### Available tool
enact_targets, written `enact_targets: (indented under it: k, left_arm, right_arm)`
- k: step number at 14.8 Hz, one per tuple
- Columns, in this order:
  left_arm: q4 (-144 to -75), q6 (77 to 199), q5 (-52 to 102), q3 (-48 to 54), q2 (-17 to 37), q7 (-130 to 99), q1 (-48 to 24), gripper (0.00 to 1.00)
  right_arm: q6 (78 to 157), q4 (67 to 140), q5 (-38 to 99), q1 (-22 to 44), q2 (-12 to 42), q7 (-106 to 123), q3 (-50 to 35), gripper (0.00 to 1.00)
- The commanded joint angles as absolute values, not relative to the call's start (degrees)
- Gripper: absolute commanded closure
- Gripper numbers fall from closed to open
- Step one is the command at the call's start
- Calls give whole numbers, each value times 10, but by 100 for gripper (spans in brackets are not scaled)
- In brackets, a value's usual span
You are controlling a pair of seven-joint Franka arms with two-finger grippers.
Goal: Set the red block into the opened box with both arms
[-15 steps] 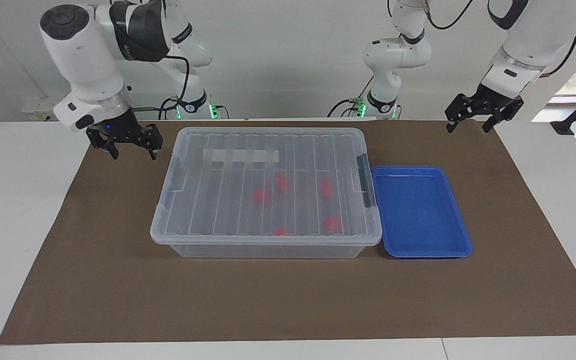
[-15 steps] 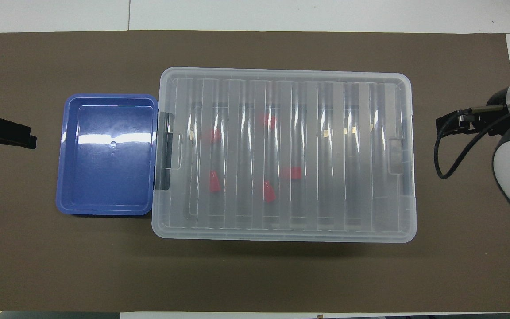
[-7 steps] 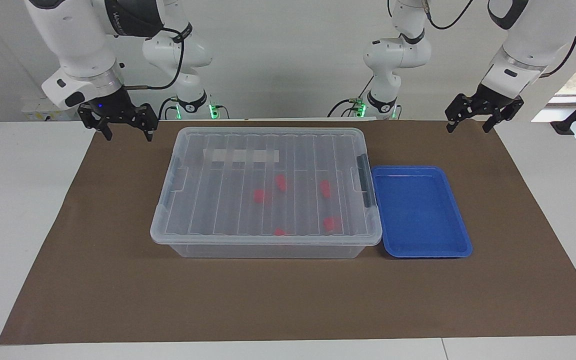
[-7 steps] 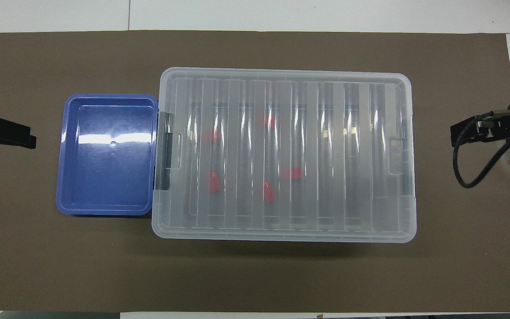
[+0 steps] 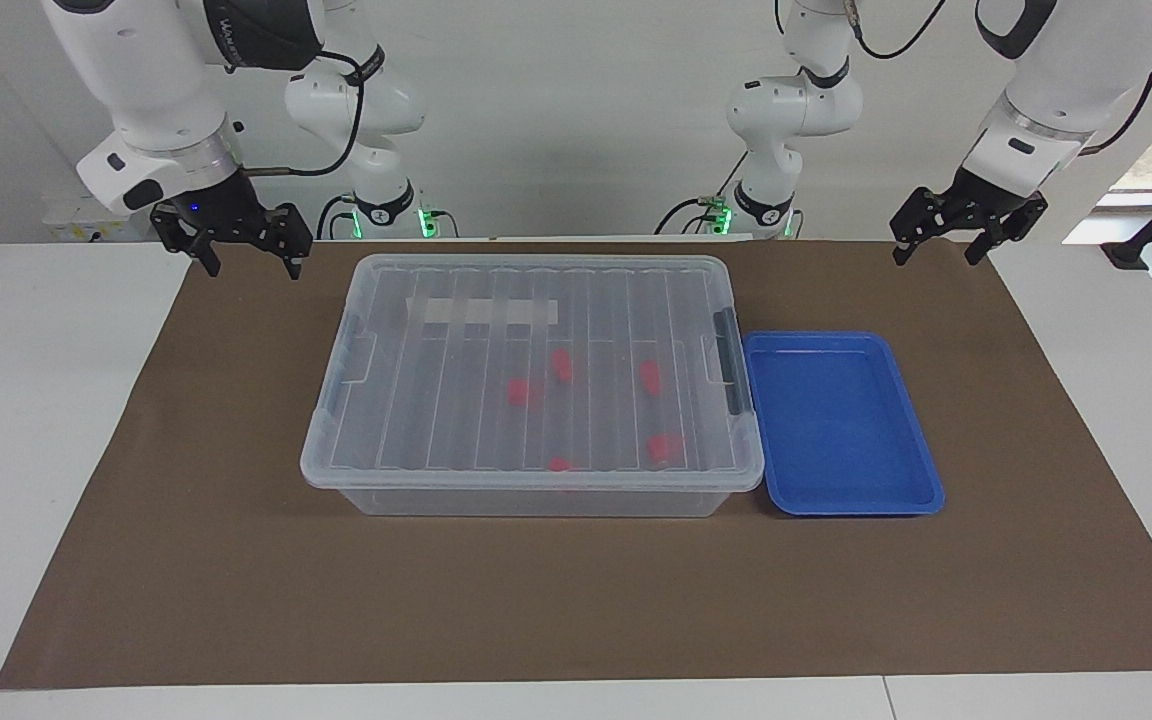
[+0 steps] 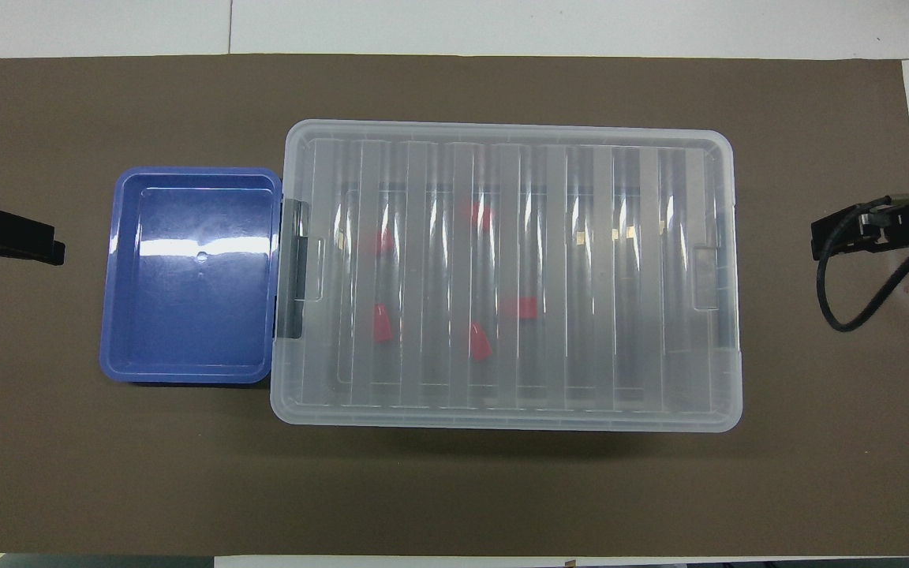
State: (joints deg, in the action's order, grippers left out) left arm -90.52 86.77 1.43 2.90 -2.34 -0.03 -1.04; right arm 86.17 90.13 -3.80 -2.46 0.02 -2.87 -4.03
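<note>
Five small red blocks [image 5: 650,376] lie inside the lidded clear plastic box [image 5: 406,400], both black pincers spread empty: left pincer [image 5: 940,254], right pincer [image 5: 251,265].

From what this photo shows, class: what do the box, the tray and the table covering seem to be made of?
The box: clear, glossy plastic, likely; red blocks show through its ribbed lid.
The blue tray: shiny moulded plastic, with glare on its floor.
The brown mat: matt, flat, perhaps paper or felt.
</note>
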Motion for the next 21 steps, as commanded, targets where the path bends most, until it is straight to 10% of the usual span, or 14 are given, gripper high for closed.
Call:
enact_targets:
  k: [1,21]
  left_arm:
    - [-923,868,21,36,-39,3,0,0]
    - [-923,868,21,36,-39,3,0,0]
  right_arm:
    - [849,897,-31,-15,-1,-38,-32,0]
    - [846,895,30,-19,-1,-41,-16,0]
